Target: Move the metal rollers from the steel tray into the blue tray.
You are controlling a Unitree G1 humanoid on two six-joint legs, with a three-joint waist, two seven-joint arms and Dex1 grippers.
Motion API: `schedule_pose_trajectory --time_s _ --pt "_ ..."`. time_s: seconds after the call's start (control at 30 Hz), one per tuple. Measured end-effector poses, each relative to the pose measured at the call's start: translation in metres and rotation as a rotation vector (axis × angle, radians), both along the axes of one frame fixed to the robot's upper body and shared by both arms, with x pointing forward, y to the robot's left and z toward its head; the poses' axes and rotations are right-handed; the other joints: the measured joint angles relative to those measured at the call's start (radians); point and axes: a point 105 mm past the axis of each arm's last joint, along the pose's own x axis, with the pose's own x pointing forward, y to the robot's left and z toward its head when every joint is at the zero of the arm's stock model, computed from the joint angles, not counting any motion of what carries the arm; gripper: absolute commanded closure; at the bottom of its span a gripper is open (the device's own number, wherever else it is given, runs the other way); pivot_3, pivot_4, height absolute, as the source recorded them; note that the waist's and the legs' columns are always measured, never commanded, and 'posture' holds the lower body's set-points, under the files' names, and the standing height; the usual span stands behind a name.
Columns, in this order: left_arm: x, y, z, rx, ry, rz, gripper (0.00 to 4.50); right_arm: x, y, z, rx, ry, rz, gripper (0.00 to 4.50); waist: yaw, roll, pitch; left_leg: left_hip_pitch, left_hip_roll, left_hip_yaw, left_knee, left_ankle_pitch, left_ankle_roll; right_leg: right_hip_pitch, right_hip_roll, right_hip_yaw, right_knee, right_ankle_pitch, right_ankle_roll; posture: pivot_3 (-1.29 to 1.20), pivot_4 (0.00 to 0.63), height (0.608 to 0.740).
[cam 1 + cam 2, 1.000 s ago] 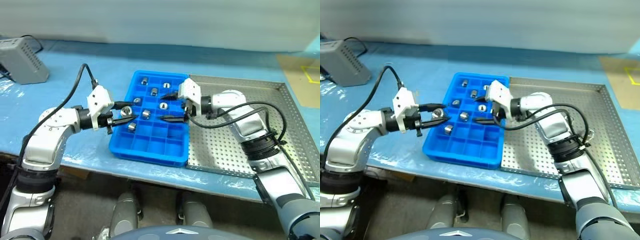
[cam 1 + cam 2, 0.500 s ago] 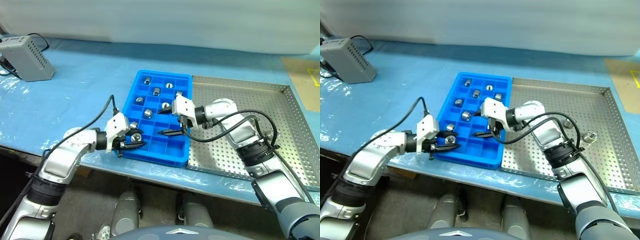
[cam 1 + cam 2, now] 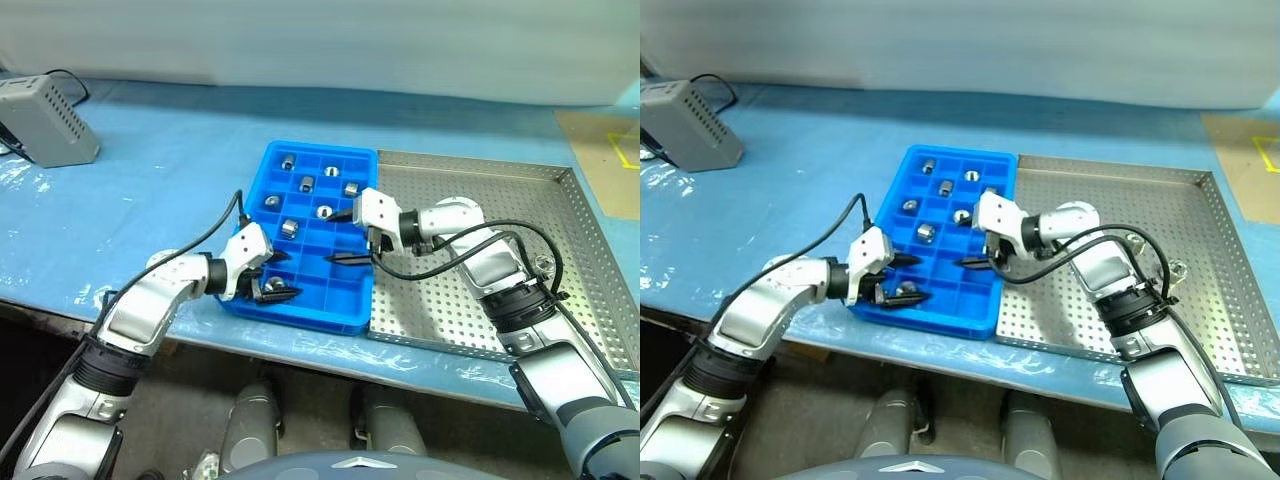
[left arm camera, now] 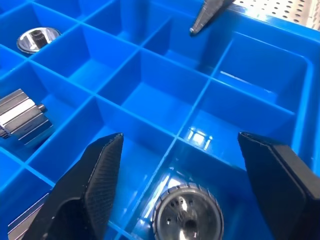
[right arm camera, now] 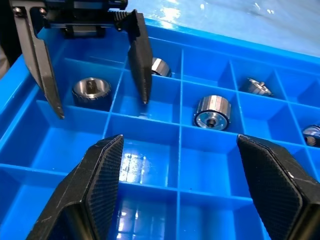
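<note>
The blue tray point(image 3: 318, 312) has several metal rollers point(image 3: 307, 183) in its far compartments. My left gripper point(image 3: 281, 275) is open at the tray's near left corner. A roller point(image 4: 187, 215) lies in the compartment between its fingers point(image 4: 95, 175), touching neither. The right wrist view shows that roller point(image 5: 91, 91) below the left gripper's fingers point(image 5: 140, 55). My right gripper point(image 3: 333, 240) hangs open and empty over the tray's middle. To the right is the steel tray point(image 3: 500, 190), where one small metal piece point(image 3: 1176, 268) lies beside my right forearm.
A grey box point(image 3: 45, 120) with a cable stands at the far left on the blue-covered table point(image 3: 170, 180). A beige sheet point(image 3: 600, 140) lies at the far right. The table's front edge runs just below both trays.
My left gripper came down to the tray's near left corner with a roller, then opened, and the roller now rests in that compartment. The right gripper stayed open over the tray.
</note>
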Motion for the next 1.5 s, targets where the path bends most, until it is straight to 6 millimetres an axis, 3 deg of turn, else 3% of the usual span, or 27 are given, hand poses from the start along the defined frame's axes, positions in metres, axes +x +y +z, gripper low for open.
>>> schedule_pose_trajectory --time_s 0.1,0.2,0.3,0.37,0.43,0.53,0.63,0.83,1.03,1.17,1.4,1.5 --pt "0.004 -0.001 0.008 -0.022 0.001 -0.012 0.81 0.002 -0.005 0.001 0.002 -0.006 -0.024 0.77 0.001 0.000 0.000 0.000 0.000 0.000 0.000 0.000 -0.001 0.000 0.000 0.000 0.000 0.000 0.000 -0.11 0.150 0.740" --pt "0.022 -0.004 0.045 -0.076 -0.081 0.007 0.81 0.004 -0.012 0.002 0.019 -0.004 -0.062 0.77 0.008 0.000 0.000 0.000 0.001 0.000 0.000 0.002 -0.001 0.001 0.001 0.000 0.001 0.001 -0.002 -0.14 0.150 0.740" --pt "0.032 -0.018 0.091 -0.165 -0.176 -0.023 0.81 0.002 -0.039 0.003 0.013 0.016 -0.136 0.77 0.011 0.000 0.000 0.000 -0.001 0.001 0.000 0.002 0.001 0.002 -0.001 0.000 -0.001 0.001 -0.002 -0.17 0.150 0.740" --pt "0.031 -0.026 0.104 -0.208 -0.191 -0.059 0.81 0.001 -0.063 0.001 -0.012 0.024 -0.203 0.77 0.004 -0.001 0.000 0.002 -0.001 0.004 0.000 0.000 0.003 0.003 -0.001 0.002 -0.002 0.001 -0.002 -0.18 0.150 0.740" --pt "0.031 -0.031 0.101 -0.237 -0.163 -0.084 0.81 0.001 -0.084 0.000 -0.026 0.030 -0.272 0.77 -0.007 -0.001 0.000 0.003 0.000 0.007 0.000 0.000 0.004 0.002 0.000 0.003 -0.002 0.001 -0.002 -0.23 0.150 0.740" --pt "0.032 -0.039 0.089 -0.244 -0.121 -0.118 0.81 0.006 -0.092 0.005 -0.001 0.002 -0.333 0.77 -0.032 -0.001 0.000 0.003 0.004 0.010 0.000 0.002 0.005 -0.001 0.003 0.005 0.000 0.001 -0.002 -0.25 0.150 0.740" --pt "0.034 -0.044 0.079 -0.245 -0.096 -0.142 0.81 0.012 -0.087 0.003 0.049 -0.002 -0.365 0.77 -0.050 -0.001 0.000 0.003 0.009 0.010 0.000 0.003 0.003 -0.002 0.010 0.006 0.000 0.002 -0.004 -0.26 0.150 0.740" --pt "0.031 -0.042 0.079 -0.253 -0.085 -0.190 0.81 0.020 -0.062 -0.014 0.123 0.033 -0.372 0.77 -0.054 -0.001 0.000 0.003 0.011 0.011 -0.001 0.005 0.000 -0.004 0.013 0.008 0.000 0.003 -0.006 -0.25 0.150 0.740" --pt "0.029 -0.030 0.070 -0.236 -0.067 -0.195 0.81 0.049 -0.055 -0.013 0.209 -0.022 -0.471 0.77 -0.060 -0.002 -0.001 0.005 0.012 0.013 -0.001 0.004 -0.004 -0.004 0.013 0.009 0.000 0.005 -0.009 -0.24 0.150 0.740" --pt "0.031 -0.027 0.068 -0.229 -0.078 -0.195 0.81 0.053 -0.048 -0.014 0.234 -0.039 -0.456 0.77 -0.057 -0.002 -0.001 0.005 0.012 0.013 -0.001 0.004 -0.004 -0.004 0.014 0.009 0.001 0.005 -0.009 -0.24 0.150 0.740" --pt "0.033 -0.023 0.064 -0.217 -0.079 -0.185 0.81 0.052 -0.054 -0.016 0.243 -0.040 -0.459 0.77 -0.051 -0.002 -0.001 0.005 0.012 0.014 -0.001 0.004 -0.004 -0.003 0.014 0.010 0.000 0.005 -0.009 -0.25 0.150 0.740" --pt "0.036 -0.020 0.061 -0.211 -0.074 -0.174 0.81 0.047 -0.072 -0.018 0.247 0.015 -0.475 0.77 -0.046 -0.002 -0.001 0.005 0.012 0.014 -0.001 0.004 -0.003 -0.003 0.013 0.010 -0.001 0.005 -0.009 -0.26 0.150 0.740"
